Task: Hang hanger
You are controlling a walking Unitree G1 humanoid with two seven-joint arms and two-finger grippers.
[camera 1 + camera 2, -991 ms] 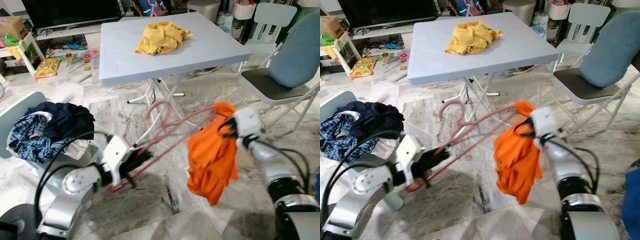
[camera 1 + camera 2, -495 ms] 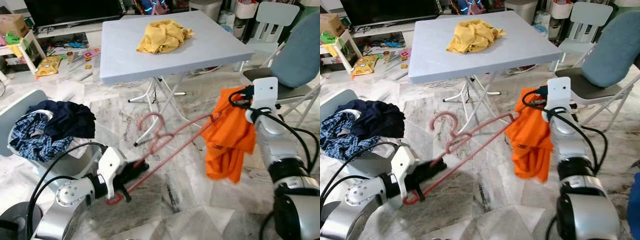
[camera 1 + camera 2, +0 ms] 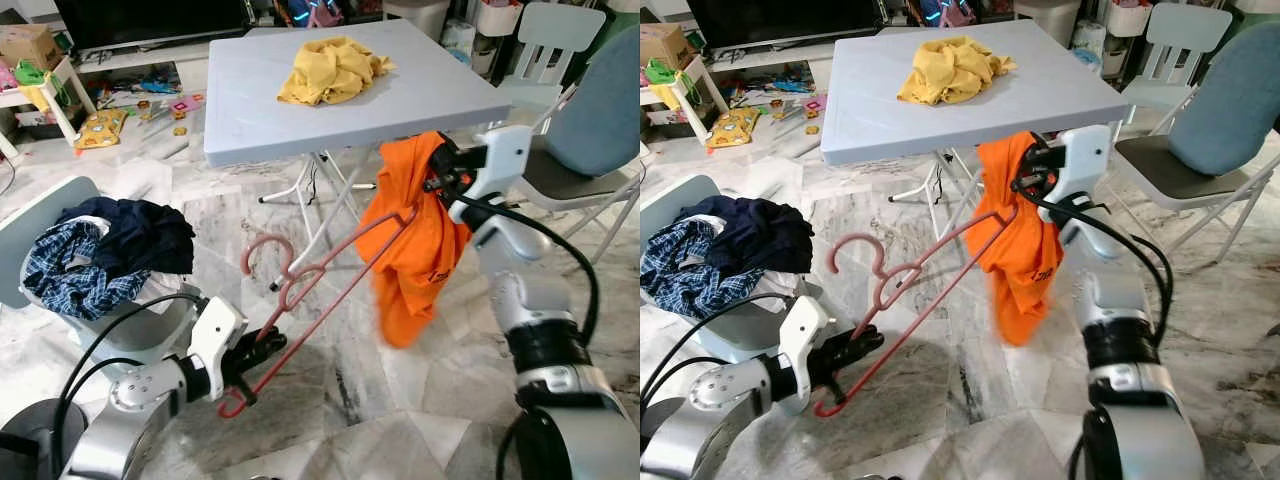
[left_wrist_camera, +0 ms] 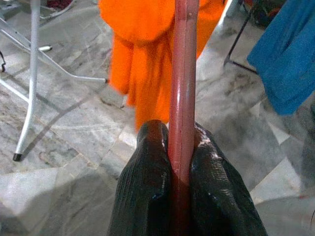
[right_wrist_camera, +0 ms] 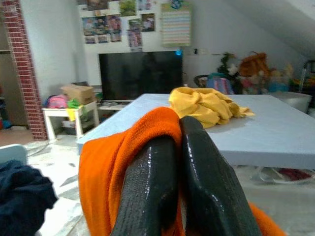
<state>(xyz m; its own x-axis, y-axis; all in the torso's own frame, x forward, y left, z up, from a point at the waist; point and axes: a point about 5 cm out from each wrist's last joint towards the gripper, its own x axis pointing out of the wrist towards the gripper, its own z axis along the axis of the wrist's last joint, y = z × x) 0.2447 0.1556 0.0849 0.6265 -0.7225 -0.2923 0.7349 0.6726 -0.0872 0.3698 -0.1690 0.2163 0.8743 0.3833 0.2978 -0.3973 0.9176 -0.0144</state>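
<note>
Pink hanger [image 3: 320, 290] in left end effector [image 3: 255, 352]

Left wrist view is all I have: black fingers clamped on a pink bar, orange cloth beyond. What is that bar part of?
Observer: A pink hanger; the left gripper holds one lower end, its hook toward the table.
Operator: Who holds the orange cloth?
Observer: The right gripper pinches the orange shirt near its top, beside the table edge.
Operator: Is the hanger inside the shirt?
Observer: Its far end touches the shirt's front; whether it is inside, I cannot tell.
Operator: Other clothes nearby?
Observer: A yellow garment on the table, dark clothes on a chair.
</note>
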